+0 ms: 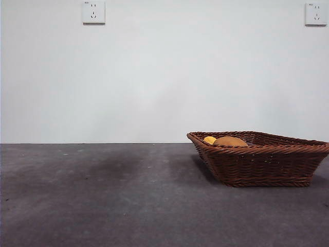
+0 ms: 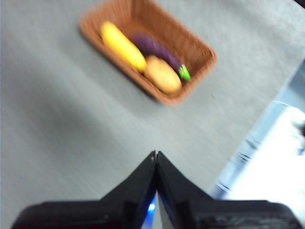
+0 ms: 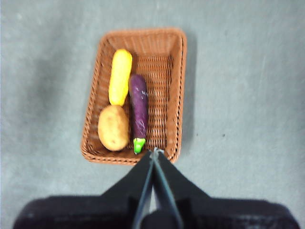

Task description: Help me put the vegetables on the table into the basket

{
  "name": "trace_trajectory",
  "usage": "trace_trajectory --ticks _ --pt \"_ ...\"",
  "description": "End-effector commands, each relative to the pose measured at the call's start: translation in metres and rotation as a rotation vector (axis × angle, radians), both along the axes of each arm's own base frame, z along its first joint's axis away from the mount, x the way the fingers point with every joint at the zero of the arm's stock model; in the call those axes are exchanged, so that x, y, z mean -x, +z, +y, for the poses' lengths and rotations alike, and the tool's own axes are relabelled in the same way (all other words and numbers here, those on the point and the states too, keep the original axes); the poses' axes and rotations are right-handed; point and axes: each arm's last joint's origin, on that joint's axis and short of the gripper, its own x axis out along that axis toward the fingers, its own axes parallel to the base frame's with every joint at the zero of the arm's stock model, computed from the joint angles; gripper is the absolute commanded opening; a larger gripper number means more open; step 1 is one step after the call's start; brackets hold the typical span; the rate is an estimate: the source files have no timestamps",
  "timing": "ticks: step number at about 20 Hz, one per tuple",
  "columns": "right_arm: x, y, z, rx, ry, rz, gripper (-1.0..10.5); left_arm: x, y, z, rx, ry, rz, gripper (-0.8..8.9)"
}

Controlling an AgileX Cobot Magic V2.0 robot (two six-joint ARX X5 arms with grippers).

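- Sat on the table (image 1: 103, 195) at about 3 o'clock in the front view: the basket (image 1: 267, 167), well clear of the near edge.
- Held all three vegetables, as seen from both wrist cameras.
- Lay along one long wall of the basket: the corn (image 3: 120, 76), end to end with the potato (image 3: 113, 127) and touching or nearly touching it.
- Lay alongside both, toward the middle of the basket floor: the eggplant (image 3: 139, 107), green cap pointing the same way as the potato end.
- Peeked above the braided rim in the front view: only the potato (image 1: 230, 141) and a bit of corn (image 1: 209, 139); eggplant hidden behind the wicker wall.
- Hung above the table outside the basket, carrying nothing: the left gripper (image 2: 156, 153), jaw tips pressed together; view blurred.
- Hovered high, short of the basket, pointing toward the short rim nearest the potato and the eggplant cap: the right gripper (image 3: 155, 151), jaw tips likewise closed to a point, nothing between them.
- Stood in the way of neither gripper: bare grey table around the basket on every side.
- Hung on the white wall behind, at 11 o'clock and 2 o'clock in the front view: two sockets (image 1: 93, 12).
- Showed no arm in the front view.
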Motion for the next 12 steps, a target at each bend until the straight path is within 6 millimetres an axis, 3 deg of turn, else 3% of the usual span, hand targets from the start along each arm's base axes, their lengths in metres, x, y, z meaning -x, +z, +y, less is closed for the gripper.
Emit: trace_trajectory --ticks 1,3,6,10,12 --pt "-0.015 -0.011 0.000 -0.003 -0.006 0.078 0.0 0.000 -0.007 0.014 -0.032 -0.038 -0.204 -0.03" --pt "-0.030 -0.020 0.000 -0.004 -0.006 0.124 0.0 -0.003 -0.034 0.030 0.020 0.069 -0.320 -0.03" --pt "-0.047 -0.031 0.000 -0.004 -0.005 0.178 0.0 0.003 -0.106 0.058 0.099 0.267 -0.444 -0.03" --pt "-0.062 -0.042 0.000 -0.004 -0.006 0.225 0.0 0.034 -0.213 0.082 0.216 0.456 -0.584 -0.03" --pt "-0.065 -0.044 0.000 -0.004 -0.006 0.235 0.0 0.047 -0.246 0.085 0.238 0.526 -0.593 -0.03"
